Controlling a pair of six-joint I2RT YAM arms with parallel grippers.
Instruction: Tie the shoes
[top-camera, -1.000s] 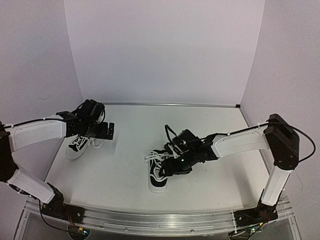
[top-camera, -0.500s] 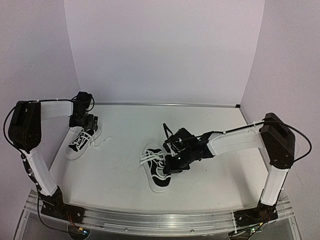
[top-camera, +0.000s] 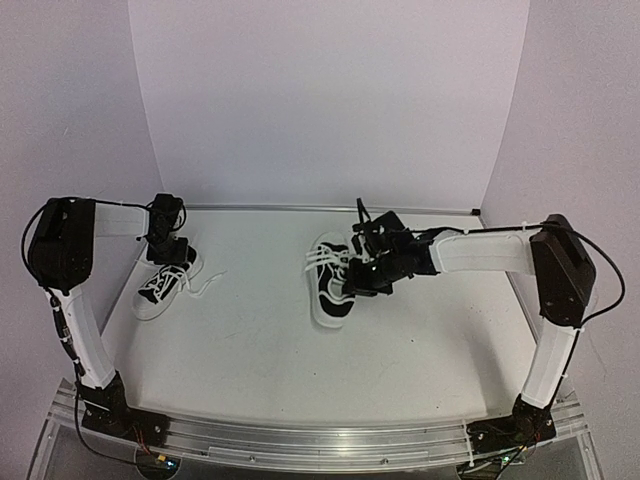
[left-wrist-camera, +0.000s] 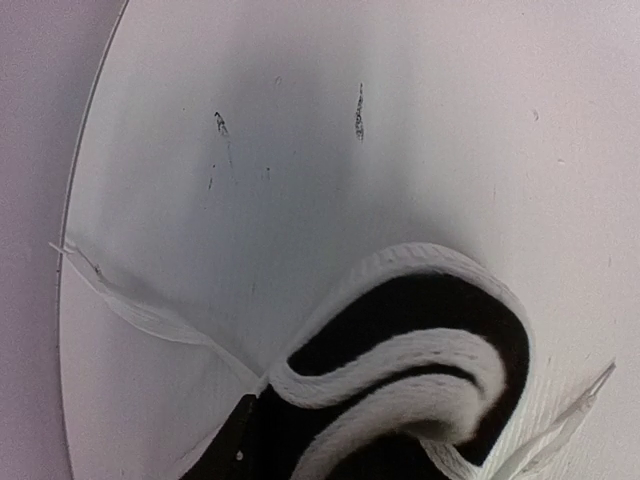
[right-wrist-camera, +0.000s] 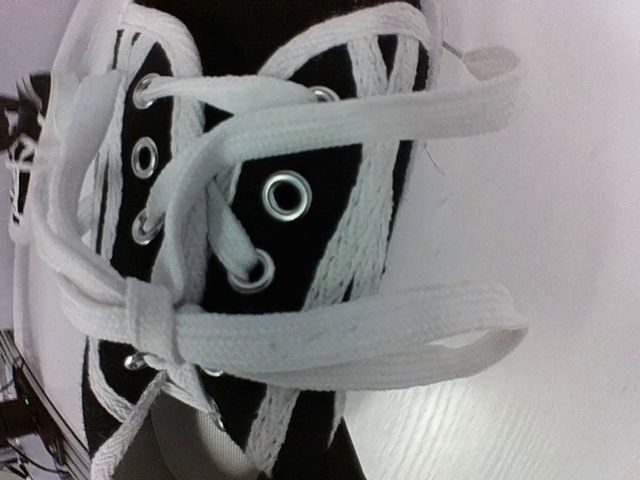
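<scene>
Two black sneakers with white soles and laces lie on the white table. The left shoe (top-camera: 158, 292) lies near the left wall, toe toward me. My left gripper (top-camera: 170, 248) sits on its heel, and the left wrist view shows the heel collar (left-wrist-camera: 420, 370) squeezed into a fold. A loose lace (left-wrist-camera: 150, 315) trails beside it. The right shoe (top-camera: 330, 298) lies mid-table. My right gripper (top-camera: 368, 272) is shut at its right side near the opening, fingertips hidden. The right wrist view shows a tied bow (right-wrist-camera: 150, 310) with a long loop (right-wrist-camera: 380, 335).
White walls close the table on the left, back and right, and the left shoe lies near the left wall (top-camera: 120, 200). A metal rail (top-camera: 320, 435) with both arm bases runs along the near edge. Scuff marks (left-wrist-camera: 358, 110) dot the table.
The right gripper has shut and dragged the right shoe from the front of the table toward the back. The left arm folded back over the left shoe's heel and closed there.
</scene>
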